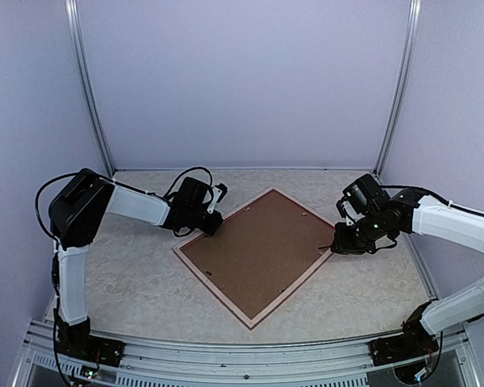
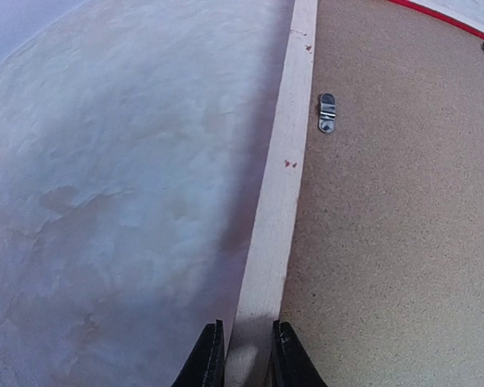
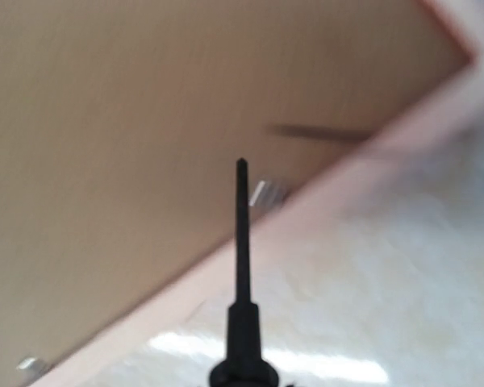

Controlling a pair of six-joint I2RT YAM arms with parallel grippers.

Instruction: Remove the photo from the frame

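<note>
Face down at mid-table (image 1: 137, 266), turned cornerwise like a diamond: the frame (image 1: 213, 287), pale wood back upward. Shows a thin red line at the far edge in the left wrist view. Carries a brown board (image 1: 262, 250) across the whole back, with small metal clips (image 2: 327, 113) just inside the wood. Hides the photo under that board, none of it in sight.

Pinches the frame's pale side near the left corner with the left gripper (image 1: 212, 228): black fingers (image 2: 210, 359) against either flank of the wood, closed on it.

Holds a screwdriver (image 3: 242, 266) in the right gripper (image 1: 337, 243) at the frame's right corner. Points the thin black shaft at one of the clips just inside the wood there. Touching or apart: cannot tell through the blur.
</note>
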